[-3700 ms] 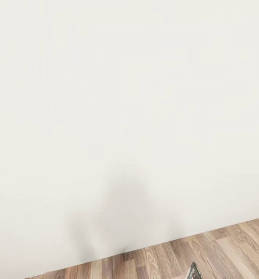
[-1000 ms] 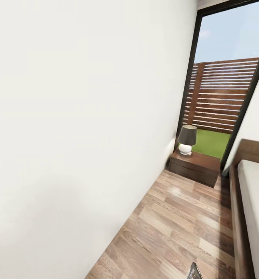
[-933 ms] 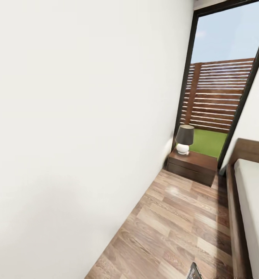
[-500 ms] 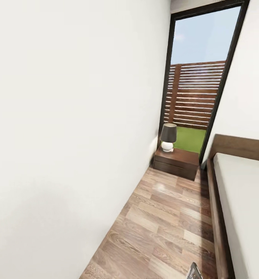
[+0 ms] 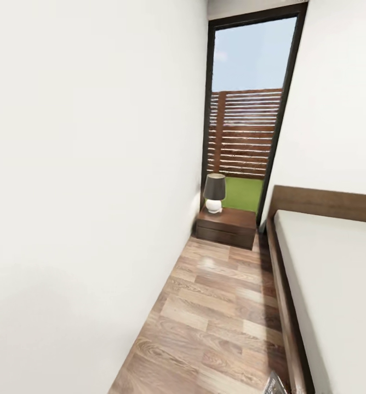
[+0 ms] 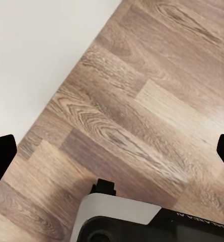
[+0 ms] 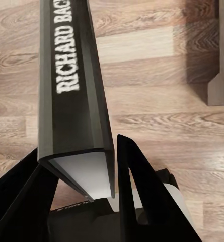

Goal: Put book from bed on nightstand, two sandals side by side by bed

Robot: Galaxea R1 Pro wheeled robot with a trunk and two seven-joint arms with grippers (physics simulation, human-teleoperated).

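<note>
The book, dark-covered with white spine lettering, stands clamped between the black fingers of my right gripper, which is shut on it above the wood floor. A corner of the book pokes up at the bottom of the head view. The nightstand sits at the far end of the aisle under the window, left of the bed's headboard. The bed runs along the right with its pale mattress. My left gripper hangs open over the floor, fingertips wide apart. The sandals are out of view.
A white wall borders the aisle on the left. A dark-shaded lamp stands on the nightstand's left part. The tall window shows fence and grass. The bed's wood side rail lines the plank floor.
The camera has swung right, from a blank wall to the aisle beside the bed; nightstand and bed slid leftward in the picture. The book stays in my right gripper.
</note>
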